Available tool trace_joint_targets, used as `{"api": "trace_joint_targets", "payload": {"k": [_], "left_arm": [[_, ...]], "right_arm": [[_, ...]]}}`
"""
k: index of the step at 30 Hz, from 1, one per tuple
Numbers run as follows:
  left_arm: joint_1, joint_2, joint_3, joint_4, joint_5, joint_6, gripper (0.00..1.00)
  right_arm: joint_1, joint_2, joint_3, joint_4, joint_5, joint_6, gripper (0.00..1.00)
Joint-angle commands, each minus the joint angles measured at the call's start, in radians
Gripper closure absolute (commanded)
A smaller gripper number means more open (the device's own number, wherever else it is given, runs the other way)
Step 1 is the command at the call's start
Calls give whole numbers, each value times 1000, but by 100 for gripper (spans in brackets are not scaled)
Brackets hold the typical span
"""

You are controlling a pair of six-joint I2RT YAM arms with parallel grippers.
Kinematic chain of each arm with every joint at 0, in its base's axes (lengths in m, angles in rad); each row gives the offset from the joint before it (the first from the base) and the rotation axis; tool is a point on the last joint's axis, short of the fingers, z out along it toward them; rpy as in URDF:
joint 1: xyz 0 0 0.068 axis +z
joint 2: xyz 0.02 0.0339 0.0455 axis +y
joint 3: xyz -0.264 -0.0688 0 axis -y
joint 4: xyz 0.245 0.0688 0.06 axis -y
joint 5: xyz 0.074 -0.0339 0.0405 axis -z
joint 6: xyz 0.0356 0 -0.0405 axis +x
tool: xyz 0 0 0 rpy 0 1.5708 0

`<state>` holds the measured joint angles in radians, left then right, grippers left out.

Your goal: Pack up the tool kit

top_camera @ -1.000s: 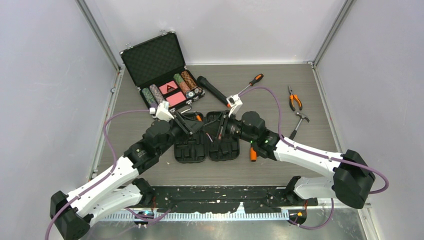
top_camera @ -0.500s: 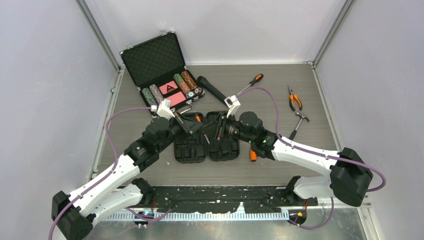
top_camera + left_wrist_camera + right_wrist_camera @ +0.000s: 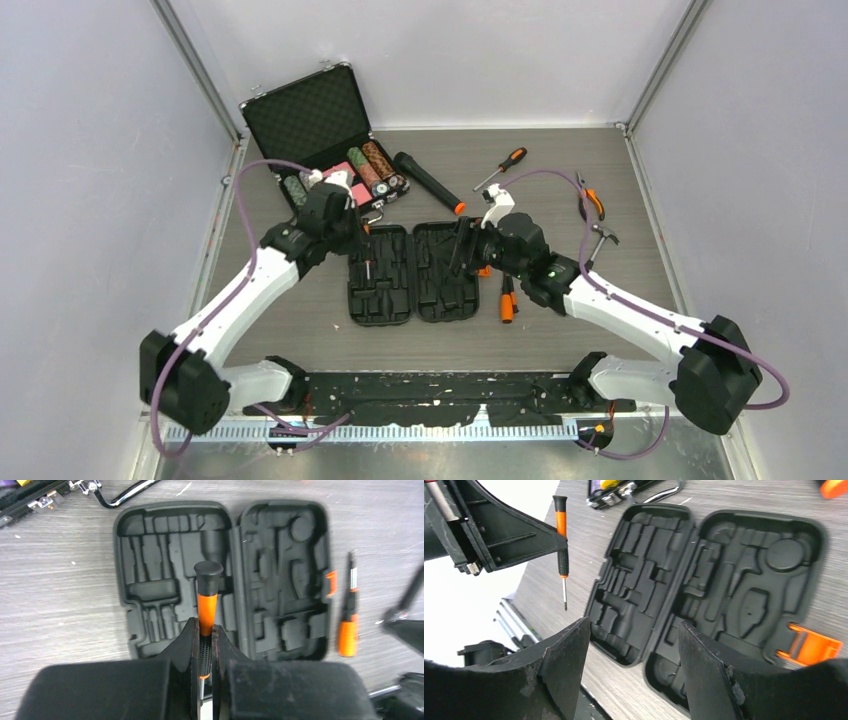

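A metal-edged poker chip case (image 3: 305,115) is lying open at the far left of the desk (image 3: 450,145), its foam-lined lid standing up toward the back wall. Rows of chips (image 3: 376,166) are sitting in its base. Just beside it on the right, a black flashlight (image 3: 424,180) is lying slantwise, its orange tip pointing toward the near side.

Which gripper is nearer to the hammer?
Right. The right gripper hovers over the right half of the tool case, left of the hammer; the left gripper is farther, over its left half.

No word, number or brand can be read on the tool case (image 3: 165,550) or the chip case (image 3: 310,115).
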<state>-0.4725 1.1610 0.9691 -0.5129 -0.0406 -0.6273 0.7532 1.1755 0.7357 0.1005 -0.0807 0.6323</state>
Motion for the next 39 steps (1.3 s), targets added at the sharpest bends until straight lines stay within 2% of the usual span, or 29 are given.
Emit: {"api": "trace_joint_targets", "payload": {"k": [1, 3, 8, 13, 25, 39], "left_arm": [[11, 136, 123, -145, -19, 232, 100], [14, 206, 159, -160, -37, 275, 100], [20, 371, 231, -198, -93, 337, 100], [30, 446, 245, -179, -153, 347, 100], [38, 486, 191, -70, -165, 179, 100], [47, 550, 194, -43, -194, 147, 97]], "right_arm": [[-20, -67, -7, -106, 74, -83, 30], [-30, -80, -8, -140, 118, -98, 30], [-53, -102, -21, -159, 119, -111, 30], [-76, -98, -33, -158, 95, -110, 29], [-116, -85, -60, -136, 17, -92, 29], [-138, -98, -76, -136, -15, -87, 29]]}}
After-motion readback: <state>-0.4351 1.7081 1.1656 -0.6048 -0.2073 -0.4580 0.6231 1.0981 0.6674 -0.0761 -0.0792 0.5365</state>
